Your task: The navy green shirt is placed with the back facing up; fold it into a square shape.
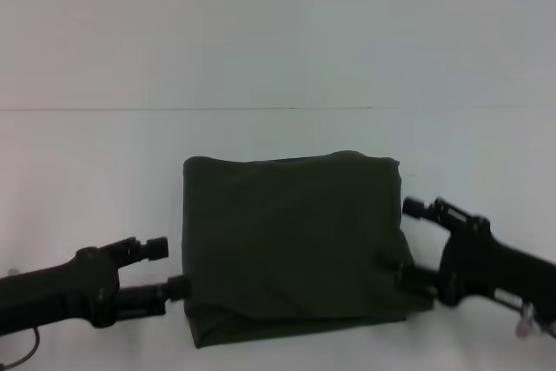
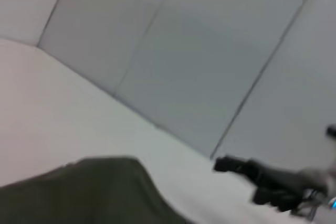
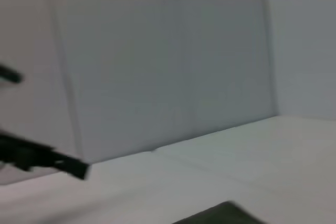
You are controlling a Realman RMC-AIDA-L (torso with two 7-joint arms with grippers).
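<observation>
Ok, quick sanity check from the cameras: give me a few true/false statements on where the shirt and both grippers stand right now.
1. The navy green shirt lies folded into a compact, roughly rectangular bundle. True.
2. Pale lettering shows on its top face. False: the top is plain.
3. The left gripper is beside the shirt's left edge, fingers open. True.
4. The right gripper is raised high above the table. False: it is moving a little above the table at the shirt's right edge.
5. Both sleeves are spread out flat. False: no sleeves show.

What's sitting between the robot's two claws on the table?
The folded navy green shirt lies between them: the left gripper at its one side edge, the right gripper at the other. Nothing else is there. The head view shows it.
</observation>
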